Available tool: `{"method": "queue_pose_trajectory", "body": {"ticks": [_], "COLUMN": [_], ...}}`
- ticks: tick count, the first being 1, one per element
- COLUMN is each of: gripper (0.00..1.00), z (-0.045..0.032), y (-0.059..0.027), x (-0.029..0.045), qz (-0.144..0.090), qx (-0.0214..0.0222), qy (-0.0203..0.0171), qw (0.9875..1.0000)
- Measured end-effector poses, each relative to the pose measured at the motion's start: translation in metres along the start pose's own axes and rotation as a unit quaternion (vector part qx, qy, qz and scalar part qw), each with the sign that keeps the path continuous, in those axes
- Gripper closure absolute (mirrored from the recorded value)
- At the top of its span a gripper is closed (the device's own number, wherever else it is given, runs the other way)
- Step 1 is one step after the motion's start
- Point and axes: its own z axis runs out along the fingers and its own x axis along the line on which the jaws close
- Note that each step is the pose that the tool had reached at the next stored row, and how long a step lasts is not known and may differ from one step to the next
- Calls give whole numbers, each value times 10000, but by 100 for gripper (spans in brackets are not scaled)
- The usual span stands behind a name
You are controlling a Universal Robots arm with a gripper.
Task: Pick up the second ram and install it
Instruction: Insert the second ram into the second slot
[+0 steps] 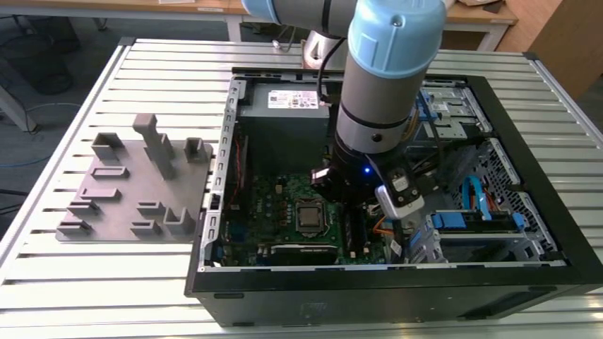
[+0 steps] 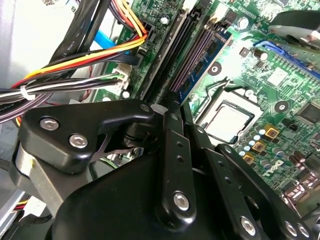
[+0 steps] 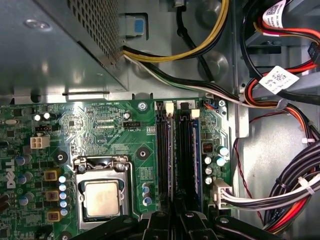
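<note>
In the exterior view, a grey fixture point(image 1: 132, 183) lies at 9 o'clock of the case point(image 1: 396, 282). In the first wrist view, the ram point(image 3: 185, 160) stands edge-up in a slot at 3 o'clock of the CPU point(image 3: 102, 197). The gripper point(image 3: 175, 217) is narrow, pinching the ram.

Motherboard point(image 3: 100, 125) green, pale traces, silver processor point(image 3: 102, 197) at centre. Memory slots point(image 3: 164, 150) black, white end clips; one blue-edged slot point(image 3: 196, 155) beside them. Cable bundle point(image 2: 75, 62) yellow, orange, red, black; white tie. Robot arm point(image 1: 391, 63) silver, light-blue caps. Hand point(image 2: 170, 165) glossy black, silver screws. Computer case point(image 1: 396, 282) black. Fixture plate point(image 1: 141, 183) grey. Worktop point(image 1: 85, 282) pale slatted metal, ribbed stripes. Drive cable point(image 1: 476, 198) blue.
</note>
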Motion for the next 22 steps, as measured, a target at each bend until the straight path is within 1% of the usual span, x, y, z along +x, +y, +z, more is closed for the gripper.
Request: {"method": "queue_pose_trajectory", "body": {"ticks": [12, 17, 22], "gripper": [86, 86, 86], "z": [2, -23, -22], "y": [11, 11, 13], "x": [0, -1, -34], "qz": [0, -13, -87], "qx": [4, 4, 4], "qy": [0, 0, 13], "qw": [10000, 10000, 10000]}}
